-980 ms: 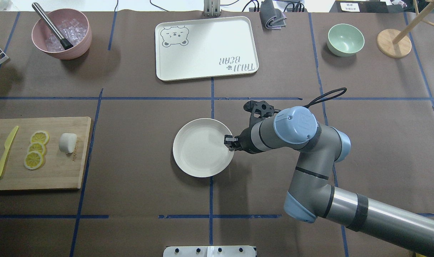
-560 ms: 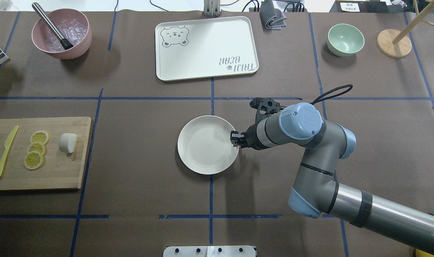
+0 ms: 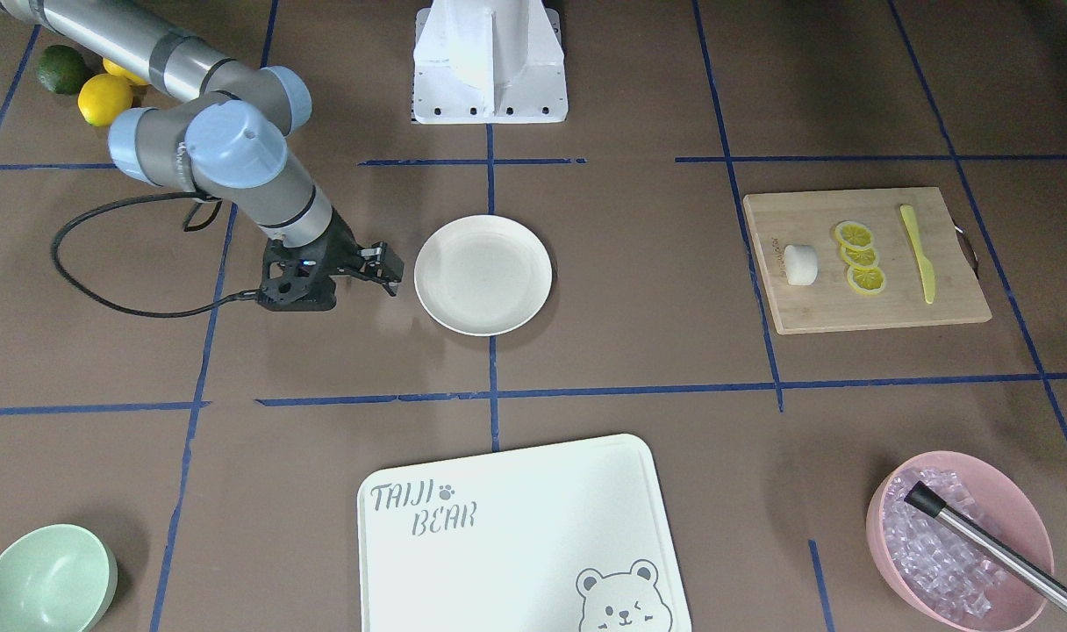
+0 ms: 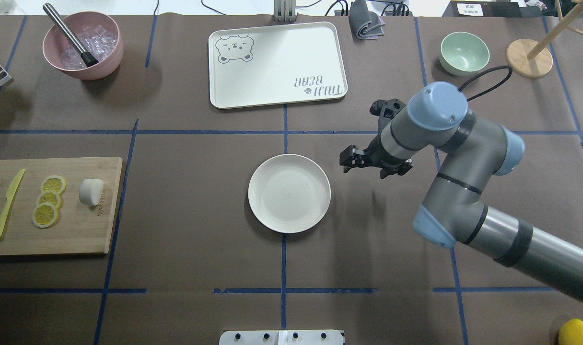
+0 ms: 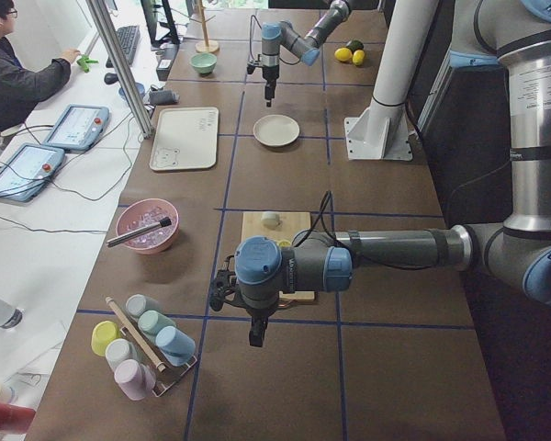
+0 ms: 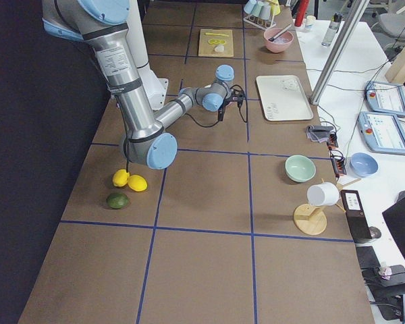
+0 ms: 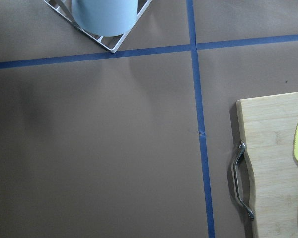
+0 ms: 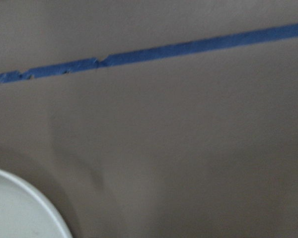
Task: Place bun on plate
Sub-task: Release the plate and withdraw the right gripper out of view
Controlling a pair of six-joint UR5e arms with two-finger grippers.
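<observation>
**Front-facing view.** Shows a round, shallow cream-white plate [image 3: 483, 275] lying bare on the brown paper-covered desk [image 3: 639, 369]. Finds the right arm's black two-finger end effector [image 3: 386, 266] just beside the rim, not touching and carrying nothing. Its fingers stand wide apart. Puts the small white rounded bun [image 3: 800, 264] well apart from the plate, on a pale wooden cutting board [image 3: 867, 312], beside three yellow lemon slices [image 3: 858, 256] and a yellow plastic knife [image 3: 917, 254].

**Overhead view.** Agrees: plate [image 4: 289, 193] astride a blue tape line [image 4: 283, 263], right end effector [image 4: 351, 159] off to one side, bun [image 4: 90, 191] on the board [image 4: 71, 230] at the robot's left. Reads as plate ready, fetching of the bun not yet begun.

**Left-side view.** Places the left end effector [image 5: 254, 335] above the desk near the board, with the bun [image 5: 271, 220] a little beyond. Cannot tell its finger state from here. Suggests the next move falls to this arm:
- travel over the board
- straddle the bun
- close gently on what looks a soft lump
- lift clear of the slices
- carry across to the plate

Also catches a person [image 5: 9, 78] seated alongside with tablets [image 5: 73, 126].

**Left wrist view.** Looks down on bare paper, tape lines, the board's edge [image 7: 273, 163] and its metal handle [image 7: 241, 181]. No bun, no fingers.

**Right wrist view.** Gives only blurred paper, tape and a sliver of plate [image 8: 20, 213].

**Elsewhere on the desk.** A white rectangular tray with a bear drawing [image 3: 516, 527], a pink bowl of ice cubes [image 3: 876, 527], a mint-green bowl [image 3: 42, 579].
</observation>
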